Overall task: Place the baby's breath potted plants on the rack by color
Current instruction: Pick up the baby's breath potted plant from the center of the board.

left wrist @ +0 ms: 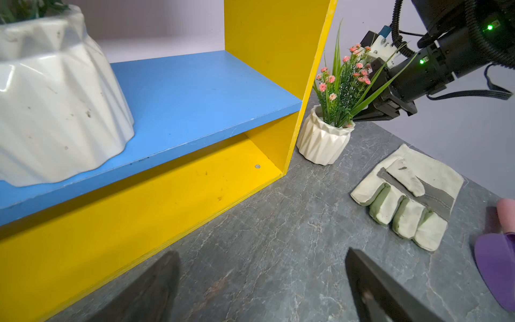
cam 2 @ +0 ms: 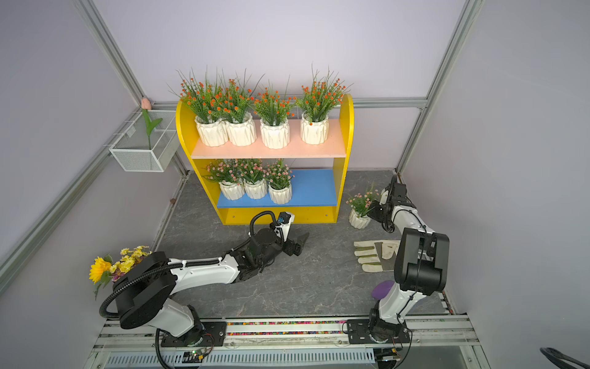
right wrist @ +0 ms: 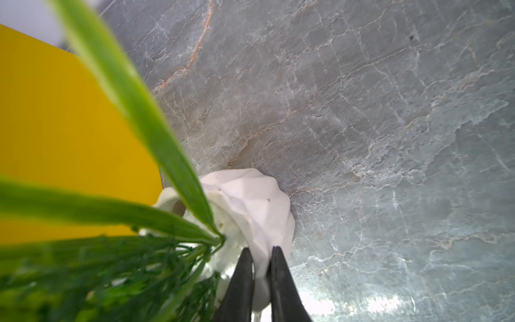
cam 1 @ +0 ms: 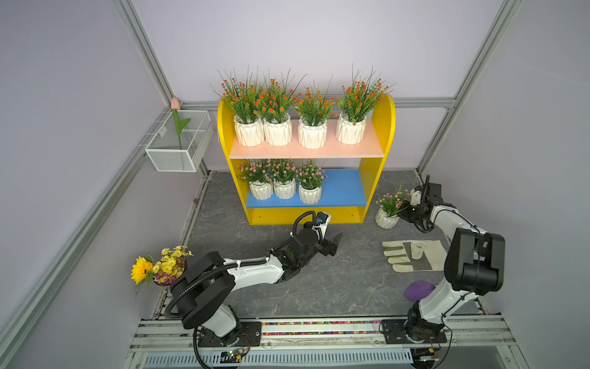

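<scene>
While the left gripper stood wide and empty, the right gripper pinched the pink plant by its pot.

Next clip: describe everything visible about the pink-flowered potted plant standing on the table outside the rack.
The pink potted plant has green sprigs, long blades and tiny pink blossoms in a white faceted pot. It stands on the grey marbled table beside the yellow side panel of the rack. The right gripper pinches its rim, one finger inside, one outside.
</scene>
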Robot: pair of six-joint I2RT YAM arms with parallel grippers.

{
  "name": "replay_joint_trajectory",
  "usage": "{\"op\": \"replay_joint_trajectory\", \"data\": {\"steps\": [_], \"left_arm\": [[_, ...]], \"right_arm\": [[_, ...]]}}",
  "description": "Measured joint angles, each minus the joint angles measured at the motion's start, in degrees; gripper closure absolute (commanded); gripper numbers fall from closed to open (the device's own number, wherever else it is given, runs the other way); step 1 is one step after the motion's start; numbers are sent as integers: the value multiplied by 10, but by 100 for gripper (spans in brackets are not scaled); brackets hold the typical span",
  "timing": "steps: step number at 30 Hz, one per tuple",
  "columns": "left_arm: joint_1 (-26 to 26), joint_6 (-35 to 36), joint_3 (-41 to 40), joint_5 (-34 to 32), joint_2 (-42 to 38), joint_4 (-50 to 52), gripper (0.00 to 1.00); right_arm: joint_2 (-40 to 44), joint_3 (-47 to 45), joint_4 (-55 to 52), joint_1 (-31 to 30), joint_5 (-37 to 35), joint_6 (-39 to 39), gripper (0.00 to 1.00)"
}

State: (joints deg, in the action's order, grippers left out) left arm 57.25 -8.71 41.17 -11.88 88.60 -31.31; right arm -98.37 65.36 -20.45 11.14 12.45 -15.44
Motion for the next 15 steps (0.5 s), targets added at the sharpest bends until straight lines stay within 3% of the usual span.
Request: {"op": "replay_joint_trajectory", "data": {"steps": [15], "left_arm": [[0,7,-9,19,13,-54,1]], "right_arm": [[90,-49,-55,-24,5,7,89]]}}
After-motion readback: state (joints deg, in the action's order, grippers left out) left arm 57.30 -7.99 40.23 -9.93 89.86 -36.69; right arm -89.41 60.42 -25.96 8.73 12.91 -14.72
